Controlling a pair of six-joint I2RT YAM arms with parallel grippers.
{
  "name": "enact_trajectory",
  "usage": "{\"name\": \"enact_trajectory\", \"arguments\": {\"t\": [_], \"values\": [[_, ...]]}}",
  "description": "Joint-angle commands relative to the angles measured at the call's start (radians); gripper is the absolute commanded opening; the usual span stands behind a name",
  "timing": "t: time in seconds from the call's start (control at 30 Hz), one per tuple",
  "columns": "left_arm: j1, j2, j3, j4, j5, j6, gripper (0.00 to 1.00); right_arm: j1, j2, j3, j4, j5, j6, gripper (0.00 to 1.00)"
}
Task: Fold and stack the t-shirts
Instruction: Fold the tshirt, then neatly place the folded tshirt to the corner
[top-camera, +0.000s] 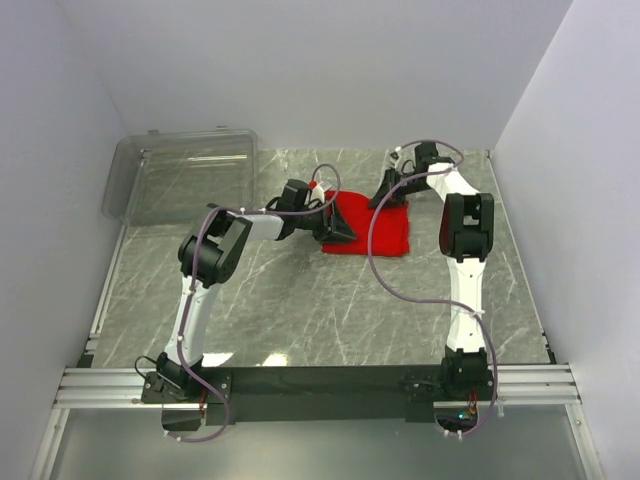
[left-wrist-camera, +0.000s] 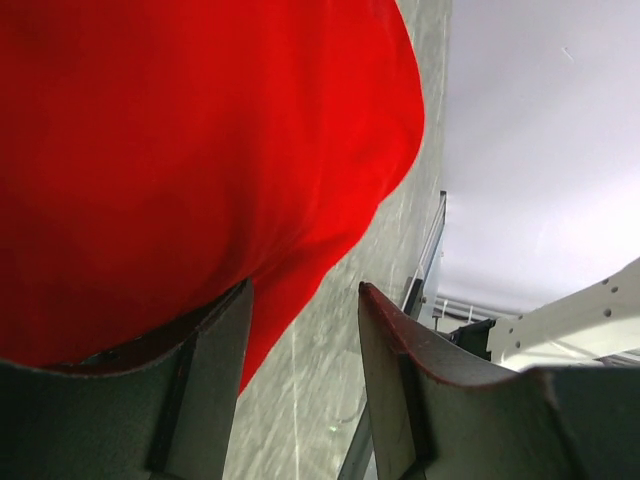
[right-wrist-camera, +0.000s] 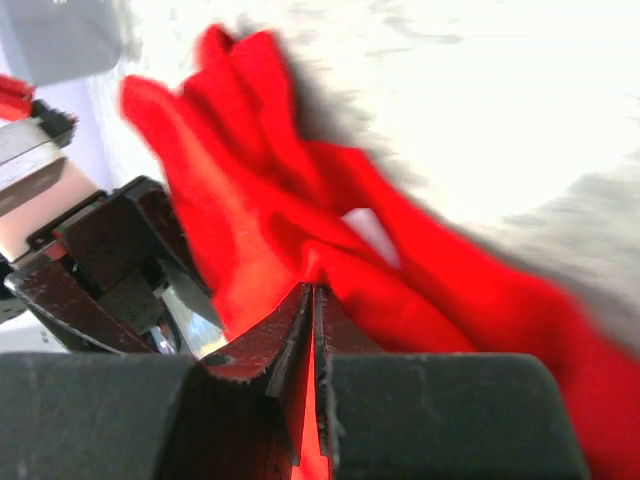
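Left claw (left-wrist-camera: 305, 300) parted; right claw (right-wrist-camera: 312, 298) clamped.

My grey marbled table (top-camera: 300, 300) bears a red t-shirt (top-camera: 380, 228). A clear plastic bin (top-camera: 185, 178) sits at its far-left corner.

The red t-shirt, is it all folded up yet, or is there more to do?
Partly. The red t-shirt already lies as a small folded bundle on the table. The right gripper is pinched shut on a fold of it, and the left gripper stands open at its edge. Left: finishing the fold; no stack shows.
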Motion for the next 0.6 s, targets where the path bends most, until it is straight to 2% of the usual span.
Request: {"name": "enact_trajectory", "arguments": {"t": [0.0,0.17,0.33,0.47,0.57], "values": [[0.021,0.003,-0.028,0.012,0.001,0.046,0.53,-0.022,0.018,0.027,0.059,0.038,0.072,0.1],[0.023,-0.009,-0.049,0.024,0.023,0.059,0.53,-0.065,0.006,0.021,0.059,0.104,0.085,0.1],[0.021,-0.046,-0.045,0.089,0.067,0.038,0.54,-0.109,-0.023,0.009,0.123,-0.13,0.082,0.11],[0.021,-0.084,-0.01,0.098,0.089,0.027,0.54,-0.146,-0.092,-0.011,0.197,-0.222,0.105,0.11],[0.021,-0.101,0.038,0.091,0.083,0.017,0.55,-0.161,-0.134,-0.008,0.179,-0.242,0.073,0.11]]}}
